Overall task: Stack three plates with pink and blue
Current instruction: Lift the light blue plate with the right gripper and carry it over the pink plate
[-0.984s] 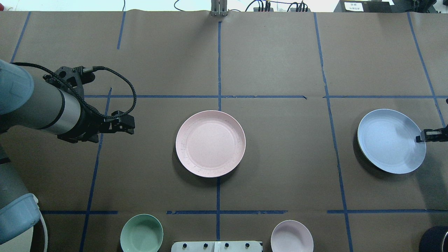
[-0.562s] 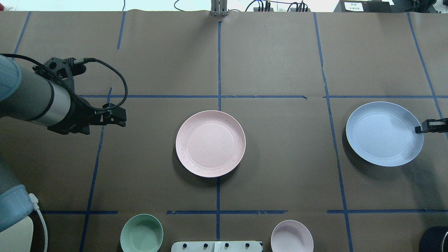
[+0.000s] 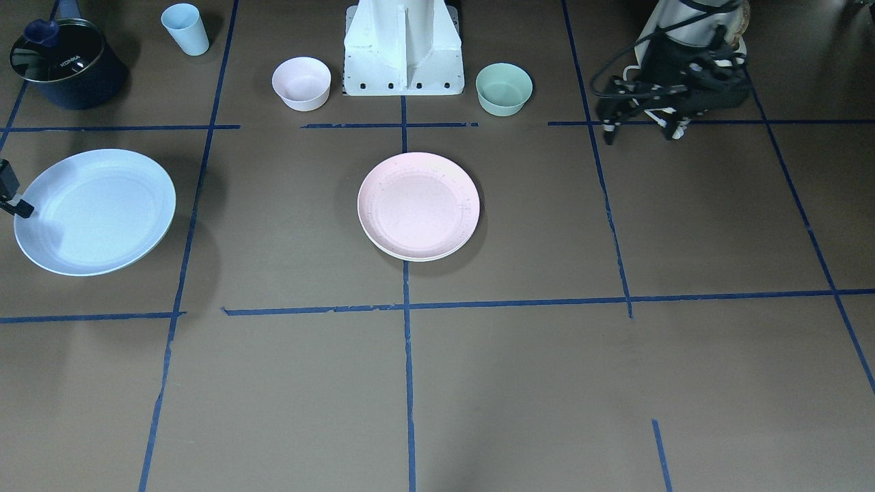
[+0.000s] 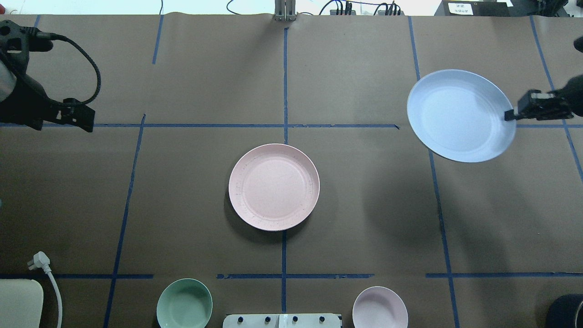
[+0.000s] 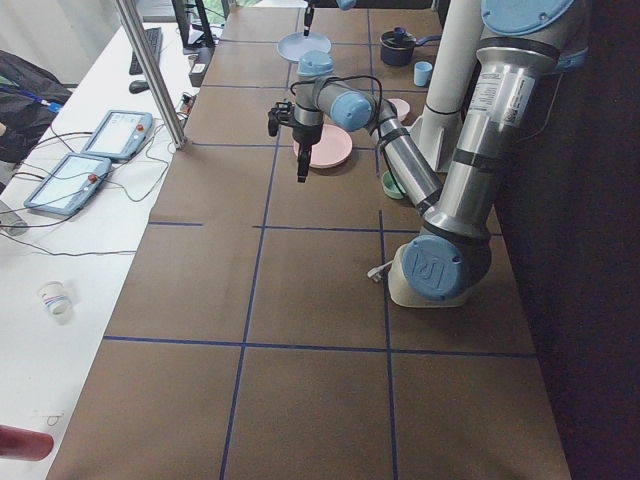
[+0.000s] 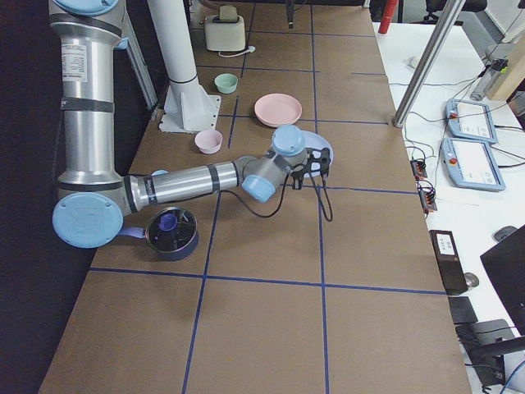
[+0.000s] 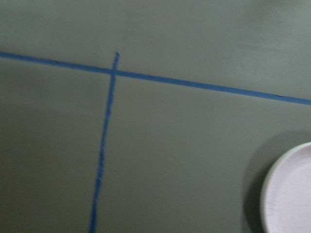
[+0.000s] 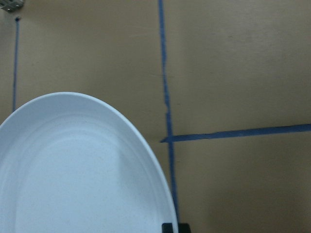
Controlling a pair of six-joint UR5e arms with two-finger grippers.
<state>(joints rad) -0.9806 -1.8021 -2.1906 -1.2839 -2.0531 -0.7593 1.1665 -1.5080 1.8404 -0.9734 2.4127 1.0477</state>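
Note:
The pale pink plate (image 4: 273, 187) lies flat at the table's middle. A cream-white rim (image 3: 414, 259) shows under its near edge in the front-facing view, so the cream plate is beneath it and mostly hidden. My right gripper (image 4: 511, 115) is shut on the right rim of the pale blue plate (image 4: 460, 115) and holds it in the air, tilted, over the table's right side. The blue plate fills the lower left of the right wrist view (image 8: 73, 170). My left gripper (image 4: 84, 122) is empty, looks open, and is raised far to the left of the pink plate.
A mint-green bowl (image 4: 184, 303) and a small pink bowl (image 4: 380, 307) stand on either side of the robot's base (image 3: 403, 48). A dark pot (image 3: 65, 63) and a light blue cup (image 3: 185, 29) stand on the robot's right. A white plug (image 4: 40, 261) lies near left.
My right gripper has lifted the blue plate off the table and carried it away from the robot and slightly left. My left arm has drawn back to the far left.

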